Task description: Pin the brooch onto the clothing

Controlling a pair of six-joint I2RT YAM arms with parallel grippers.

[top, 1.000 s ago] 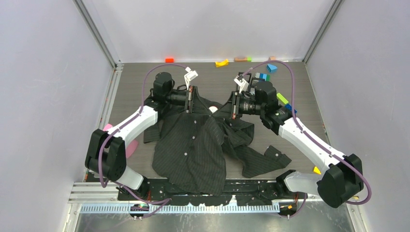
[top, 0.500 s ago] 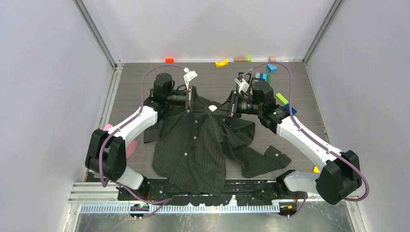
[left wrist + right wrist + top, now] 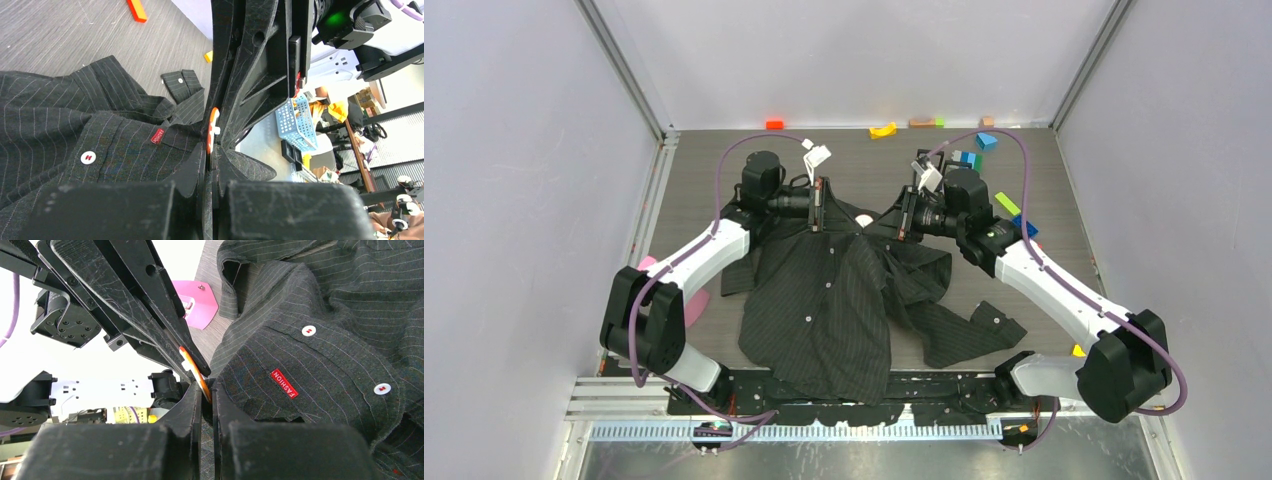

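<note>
Dark charcoal pinstriped button-up shirt (image 3: 824, 300) spread on grey desk (image 3: 714, 160), left end effector (image 3: 210, 167) clenched shut over its chest, right end effector (image 3: 206, 392) opposite — pinching a thin orange-and-white brooch (image 3: 192, 365) near the red tag (image 3: 284, 383).

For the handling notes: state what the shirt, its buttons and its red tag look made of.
Shirt: thin woven cloth, matte, possibly a cotton blend; fine weave, pinstripes and soft creases show. Buttons: probably plastic; smooth, white, even-edged discs. Red tag: small fabric label with white lettering; woven or printed, cannot tell.
</note>
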